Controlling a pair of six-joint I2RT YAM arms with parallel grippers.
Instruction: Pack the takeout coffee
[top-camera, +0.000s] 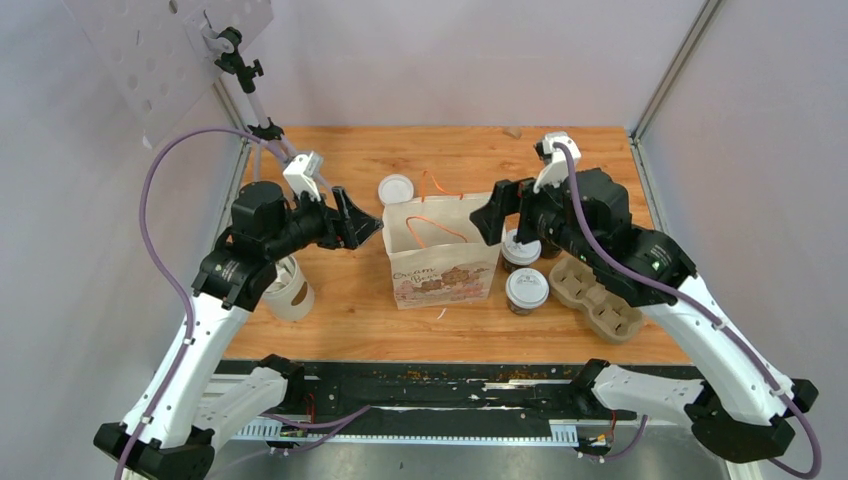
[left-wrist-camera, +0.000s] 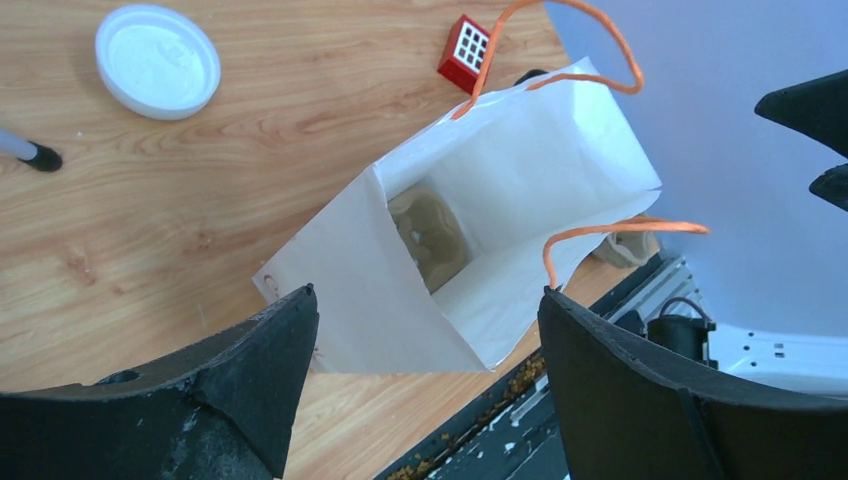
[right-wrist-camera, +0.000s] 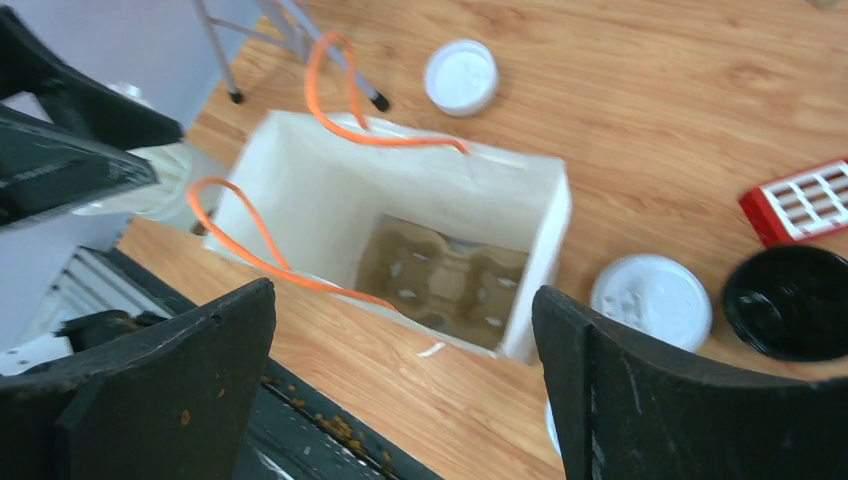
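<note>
Two takeout coffee cups with white sip lids stand on the table right of the bag, one behind (top-camera: 519, 249) and one in front (top-camera: 527, 288). The rear one's lid (right-wrist-camera: 651, 300) shows in the right wrist view. The white paper bag (top-camera: 441, 256) with orange handles stands open in the middle, and a brown cardboard cup carrier (right-wrist-camera: 441, 276) lies on its bottom (left-wrist-camera: 430, 236). My left gripper (top-camera: 362, 222) hovers open and empty at the bag's left edge (left-wrist-camera: 425, 330). My right gripper (top-camera: 488, 220) hovers open and empty at the bag's right edge (right-wrist-camera: 405, 310).
A second cardboard carrier (top-camera: 598, 295) lies right of the cups. A loose white lid (top-camera: 396, 188) lies behind the bag. A lidless pale cup (top-camera: 288, 290) stands at the left. A red block (right-wrist-camera: 800, 200) and a black round cup (right-wrist-camera: 790, 300) sit near the rear coffee.
</note>
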